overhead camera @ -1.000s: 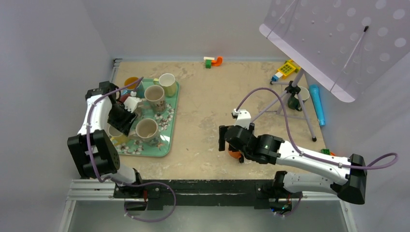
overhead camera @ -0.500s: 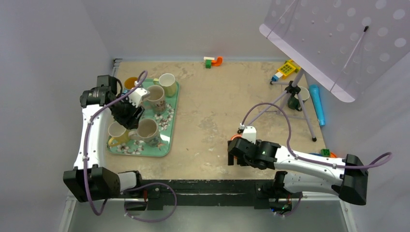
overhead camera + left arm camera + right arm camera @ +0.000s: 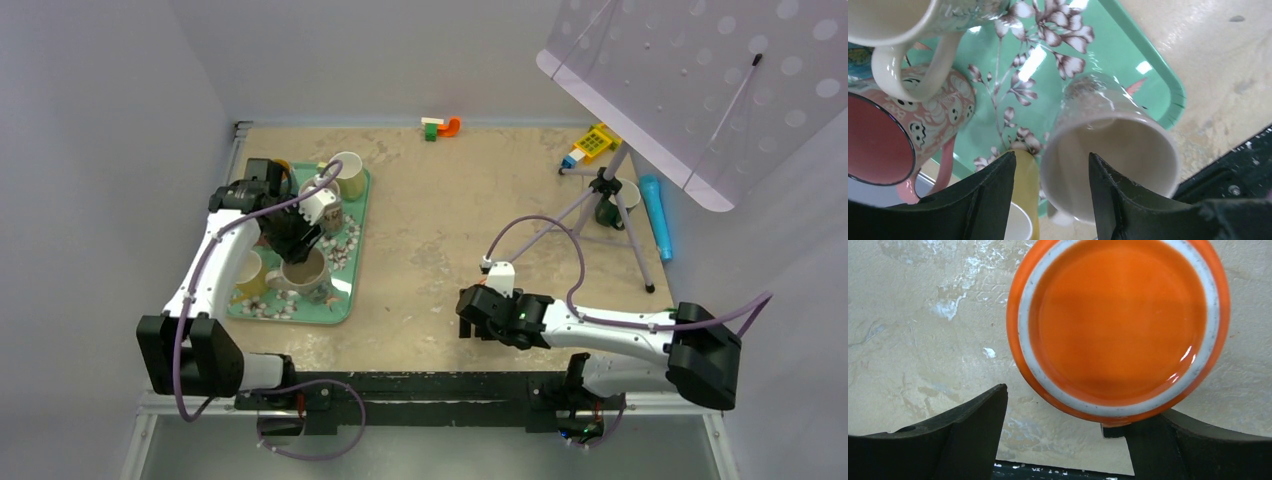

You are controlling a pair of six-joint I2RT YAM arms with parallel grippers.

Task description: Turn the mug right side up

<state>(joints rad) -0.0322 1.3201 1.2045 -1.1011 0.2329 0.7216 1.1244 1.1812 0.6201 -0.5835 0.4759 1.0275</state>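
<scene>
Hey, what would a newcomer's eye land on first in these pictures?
The orange mug, bottom up on the table, sits just below the open right gripper. At left, a green floral tray crowded with mugs lies under the left gripper; a perforated panel looms far right.

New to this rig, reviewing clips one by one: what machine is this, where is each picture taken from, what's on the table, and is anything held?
Two robot arms are bolted to the near edge of a table, each ending in a two-finger gripper. The wide picture looks down from above and behind them. The other two come from cameras on the wrists, so each shows its own black fingers. The left gripper hangs with jaws apart over a green tray of upright mugs, just above a cream mug; it grips nothing. The right gripper is low over an orange mug standing bottom up on the table, jaws apart beside it, not closed on it. At the back lie small toys and a tripod.
</scene>
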